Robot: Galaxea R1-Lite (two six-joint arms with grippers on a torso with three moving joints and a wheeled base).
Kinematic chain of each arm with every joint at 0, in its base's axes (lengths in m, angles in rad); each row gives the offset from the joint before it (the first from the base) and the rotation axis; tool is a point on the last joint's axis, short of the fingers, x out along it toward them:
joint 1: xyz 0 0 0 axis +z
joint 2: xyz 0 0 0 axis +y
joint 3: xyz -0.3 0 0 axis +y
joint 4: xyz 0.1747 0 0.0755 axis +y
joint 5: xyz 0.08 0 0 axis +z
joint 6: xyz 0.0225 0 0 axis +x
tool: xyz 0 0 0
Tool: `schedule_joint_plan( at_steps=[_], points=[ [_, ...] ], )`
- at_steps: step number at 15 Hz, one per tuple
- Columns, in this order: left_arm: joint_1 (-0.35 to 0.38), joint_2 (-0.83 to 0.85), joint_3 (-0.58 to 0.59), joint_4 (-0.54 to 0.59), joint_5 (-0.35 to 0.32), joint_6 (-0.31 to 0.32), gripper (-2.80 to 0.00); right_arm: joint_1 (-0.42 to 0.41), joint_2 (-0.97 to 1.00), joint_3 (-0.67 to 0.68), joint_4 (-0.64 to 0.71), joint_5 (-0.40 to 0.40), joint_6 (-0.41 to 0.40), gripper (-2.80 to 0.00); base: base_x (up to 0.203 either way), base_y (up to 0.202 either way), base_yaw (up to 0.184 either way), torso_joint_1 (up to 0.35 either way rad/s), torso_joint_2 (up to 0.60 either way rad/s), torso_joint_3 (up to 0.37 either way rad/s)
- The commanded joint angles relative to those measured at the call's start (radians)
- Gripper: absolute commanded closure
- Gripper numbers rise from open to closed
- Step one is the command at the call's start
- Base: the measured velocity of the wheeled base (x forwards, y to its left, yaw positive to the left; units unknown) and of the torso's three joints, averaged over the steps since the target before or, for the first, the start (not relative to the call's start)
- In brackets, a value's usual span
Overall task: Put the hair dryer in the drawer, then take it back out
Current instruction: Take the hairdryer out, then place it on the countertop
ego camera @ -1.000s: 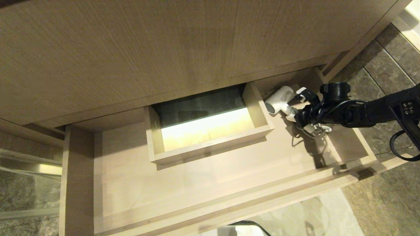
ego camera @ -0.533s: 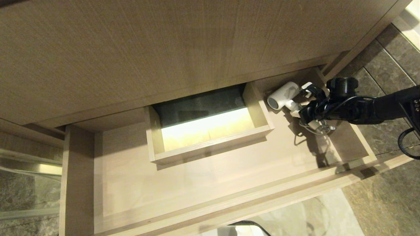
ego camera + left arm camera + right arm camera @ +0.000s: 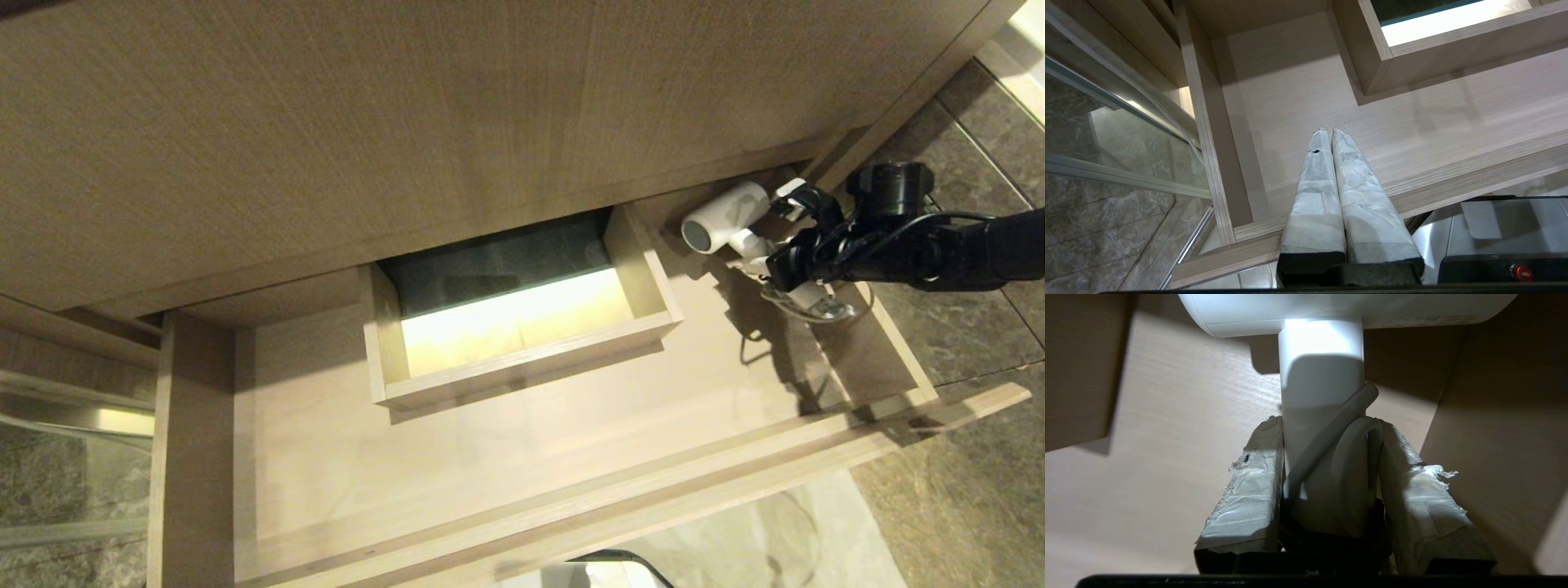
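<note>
The drawer (image 3: 571, 457) stands pulled open, its pale wood floor bare, and it also fills the left wrist view (image 3: 1290, 102). My right gripper (image 3: 774, 238) is over its far right corner, shut on the handle of the white hair dryer (image 3: 722, 220). The dryer's dark round end faces left, and its bundled cord (image 3: 804, 306) hangs below the gripper. In the right wrist view the handle (image 3: 1321, 396) and a loop of cord sit between the taped fingers (image 3: 1249, 477) of the right gripper (image 3: 1327, 422). My left gripper (image 3: 1329, 131) is shut and empty above the drawer's front left part.
A boxed cutout (image 3: 522, 384) rises in the middle of the drawer, lit inside. The taller wood panel (image 3: 408, 122) overhangs the drawer's back. The drawer's right wall (image 3: 894, 343) is close beside the hanging cord. Stone tiles (image 3: 963, 163) lie to the right, a glass pane (image 3: 49, 490) to the left.
My right gripper has carried the hair dryer up and to the right in the head view, toward the drawer's far right corner. The cord has come along with it.
</note>
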Motion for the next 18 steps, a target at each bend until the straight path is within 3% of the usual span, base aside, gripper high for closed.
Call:
schedule_joint_plan(
  at_steps=[1,12,18],
  points=[
    [0.000,0.000,0.000,0.000,0.000,0.000,0.00,-0.003,-0.089,0.028,0.032,0.004,-0.003,0.00,0.000,0.000,0.000,0.000,0.00,0.000],
    [0.000,0.000,0.000,0.000,0.000,0.000,0.00,-0.003,-0.495,0.356,0.109,0.005,-0.009,0.00,0.000,0.000,0.000,0.000,0.00,0.000],
    [0.000,0.000,0.002,0.000,0.000,0.000,0.00,-0.019,-0.883,0.549,0.203,-0.004,-0.003,0.00,0.000,0.000,0.000,0.000,0.00,0.000]
  ],
)
